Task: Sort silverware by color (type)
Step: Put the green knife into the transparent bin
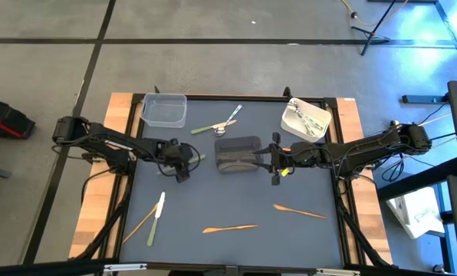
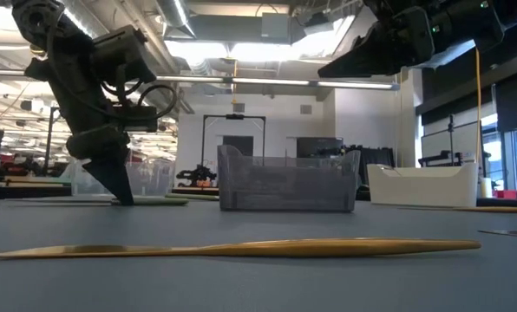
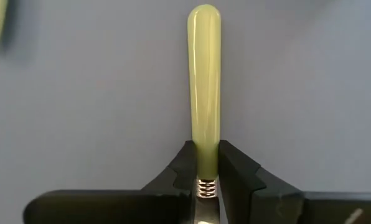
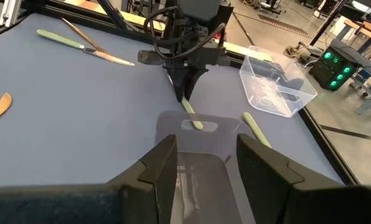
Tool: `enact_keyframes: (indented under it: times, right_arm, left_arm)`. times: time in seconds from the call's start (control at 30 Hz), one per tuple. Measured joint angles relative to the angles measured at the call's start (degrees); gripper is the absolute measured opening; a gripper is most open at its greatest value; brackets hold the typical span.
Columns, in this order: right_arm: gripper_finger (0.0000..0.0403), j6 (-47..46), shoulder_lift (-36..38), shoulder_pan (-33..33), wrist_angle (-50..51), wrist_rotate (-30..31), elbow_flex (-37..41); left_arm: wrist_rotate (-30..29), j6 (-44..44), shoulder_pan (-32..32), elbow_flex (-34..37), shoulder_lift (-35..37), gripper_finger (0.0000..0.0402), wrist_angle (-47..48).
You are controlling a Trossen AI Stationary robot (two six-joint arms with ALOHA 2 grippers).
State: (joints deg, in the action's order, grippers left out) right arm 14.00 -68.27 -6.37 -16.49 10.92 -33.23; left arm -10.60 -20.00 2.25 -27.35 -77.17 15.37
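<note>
My left gripper (image 1: pixel 182 164) points down at the table left of the dark grey container (image 1: pixel 238 153) and is shut on an olive-green utensil (image 3: pixel 204 74). My right gripper (image 4: pixel 207 140) is open and hovers above the container's right end (image 4: pixel 201 163), touching nothing. Another olive-green utensil (image 1: pixel 205 128) and a silver spoon (image 1: pixel 228 119) lie flat beyond the container. Two orange utensils (image 1: pixel 299 211) (image 1: pixel 230 228) lie near the table's near edge. A third orange one (image 1: pixel 140 223) lies at near left beside a green-handled knife (image 1: pixel 156 218). My left gripper pinches the olive-green utensil's handle (image 3: pixel 204 155) between its two fingertips (image 3: pixel 184 163), coming from above and pointing down. The fingers lie across the handle. The utensil lies flat on the table, its rounded end (image 3: pixel 204 14) reaching away toward the grey container; the rest is hidden under the gripper.
A clear container (image 1: pixel 165 110) stands at the far left. A white container (image 1: pixel 306 117) at the far right holds silver pieces. There is open table between the grey container and the orange utensils. In the low view an orange utensil (image 2: pixel 241 250) lies across the foreground.
</note>
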Motion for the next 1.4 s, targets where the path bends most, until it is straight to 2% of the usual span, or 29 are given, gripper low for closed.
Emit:
enact_keyframes:
  times: [0.3,0.53,1.17,1.4]
  right_arm:
    - [0.0154,0.0,0.0,0.0,0.0,0.0,0.0]
    - [0.0154,-0.1,0.0,0.0,0.1,0.0,0.0]
    - [0.0154,-0.2,0.0,0.0,0.0,0.0,0.0]
    - [0.0154,-0.2,0.0,0.0,0.0,0.0,0.0]
  left_arm:
    - [-3.6,2.5,-2.0,-6.8,-0.1,0.0033,8.7]
    - [-7.2,3.6,-2.9,-11.2,0.0,0.0013,13.7]
    - [-1.5,3.2,0.8,-5.8,-0.2,0.0012,6.7]
    - [2.0,2.1,0.8,-6.3,1.8,0.0062,9.1]
